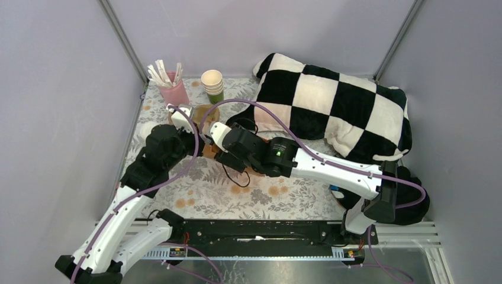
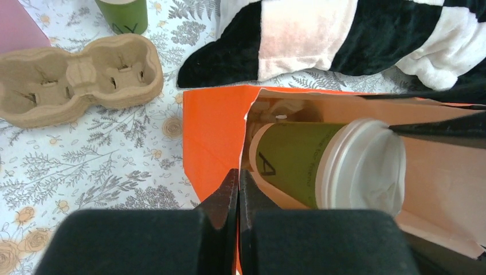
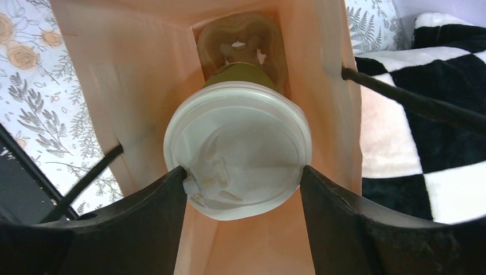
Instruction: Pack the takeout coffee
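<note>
The takeout coffee point(image 2: 292, 163), a green cup with a white lid point(image 3: 238, 146), lies tilted inside the open orange paper bag point(image 2: 212, 132). My right gripper point(image 3: 242, 177) reaches into the bag's mouth and is shut on the cup, one finger touching each side of the lid. A brown cardboard cup carrier point(image 3: 240, 34) sits at the bottom of the bag, under the cup. My left gripper point(image 2: 238, 183) is shut on the orange edge of the bag's mouth. From the top, both wrists meet over the bag point(image 1: 208, 151) and hide the cup.
A second two-cup cardboard carrier point(image 2: 74, 77) lies left of the bag. A stack of lidless cups point(image 1: 213, 84) and a pink cup of stirrers point(image 1: 171, 89) stand at the back. A black-and-white checkered blanket point(image 1: 337, 106) fills the right side.
</note>
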`<state>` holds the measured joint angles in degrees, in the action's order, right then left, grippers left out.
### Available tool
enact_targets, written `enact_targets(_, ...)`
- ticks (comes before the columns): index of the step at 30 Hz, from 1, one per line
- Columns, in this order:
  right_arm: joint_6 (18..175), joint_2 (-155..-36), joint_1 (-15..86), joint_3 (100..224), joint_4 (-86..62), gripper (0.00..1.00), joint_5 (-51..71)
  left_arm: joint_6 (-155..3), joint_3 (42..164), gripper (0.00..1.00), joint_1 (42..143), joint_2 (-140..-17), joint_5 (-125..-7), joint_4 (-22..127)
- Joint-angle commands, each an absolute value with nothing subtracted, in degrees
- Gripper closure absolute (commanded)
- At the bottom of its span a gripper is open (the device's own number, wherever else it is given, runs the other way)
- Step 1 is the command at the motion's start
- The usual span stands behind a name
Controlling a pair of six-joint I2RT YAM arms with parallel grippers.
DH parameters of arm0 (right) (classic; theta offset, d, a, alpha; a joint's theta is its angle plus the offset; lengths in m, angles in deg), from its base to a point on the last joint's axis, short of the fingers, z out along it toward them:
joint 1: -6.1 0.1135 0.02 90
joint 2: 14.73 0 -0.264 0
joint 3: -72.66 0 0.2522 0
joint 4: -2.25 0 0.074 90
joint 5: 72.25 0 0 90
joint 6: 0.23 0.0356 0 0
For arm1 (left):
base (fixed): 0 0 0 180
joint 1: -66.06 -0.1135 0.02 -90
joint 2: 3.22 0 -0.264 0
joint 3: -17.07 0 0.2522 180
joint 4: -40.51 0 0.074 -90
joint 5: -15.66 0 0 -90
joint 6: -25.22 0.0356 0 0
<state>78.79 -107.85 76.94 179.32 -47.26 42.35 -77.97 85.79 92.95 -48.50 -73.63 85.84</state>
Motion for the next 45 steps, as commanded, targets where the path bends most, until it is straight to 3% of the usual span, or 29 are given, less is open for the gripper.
enact_targets(1,77.0,-108.2,77.5,179.4,-48.4,0.27,46.6,-74.8,80.5,1.0,92.8,-43.9,-76.0,72.0)
enact_targets(8,75.4,-111.1,77.5,182.2,-52.3,0.26,46.3,-70.2,70.9,1.0,92.8,-40.3,-74.6,57.2)
enact_targets(15,72.8,-113.1,77.5,181.7,-51.6,0.26,50.4,-68.0,69.6,1.0,92.8,-38.9,-72.4,61.0)
enact_targets(31,70.7,-106.5,77.0,164.8,-32.5,0.25,56.5,-70.3,63.8,1.0,92.8,-33.6,-73.5,64.8)
enact_targets(45,67.4,-101.8,70.4,158.7,-25.5,0.25,42.8,-73.0,61.9,1.0,92.8,-31.4,-73.7,68.7)
